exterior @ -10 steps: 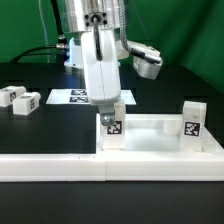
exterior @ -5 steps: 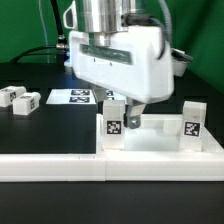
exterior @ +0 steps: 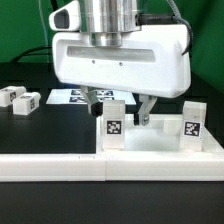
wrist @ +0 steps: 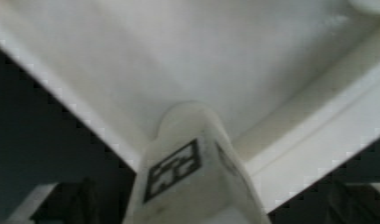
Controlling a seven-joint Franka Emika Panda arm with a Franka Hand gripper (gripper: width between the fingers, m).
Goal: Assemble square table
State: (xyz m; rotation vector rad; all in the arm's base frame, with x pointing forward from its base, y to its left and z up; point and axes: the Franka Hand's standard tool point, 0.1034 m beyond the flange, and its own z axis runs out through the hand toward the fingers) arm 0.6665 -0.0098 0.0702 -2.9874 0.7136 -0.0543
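Square table top (exterior: 155,140), upright tagged leg (exterior: 112,127) at its corner, pincer (exterior: 120,106) spread wide over that leg, clamping nothing.

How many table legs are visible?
4. Upright on the square top: one leg beside the gripper, another at the exterior view's right. Two loose legs lie at its left. Gripper may hide more.

You logged the white square top (exterior: 155,143) flat on the tabletop (exterior: 50,135), rim up. One tagged leg (exterior: 113,125) stood upright at its corner on the exterior view's left, a second leg (exterior: 191,122) upright at the right. Two loose legs (exterior: 20,100) lay side by side, well apart to the left.
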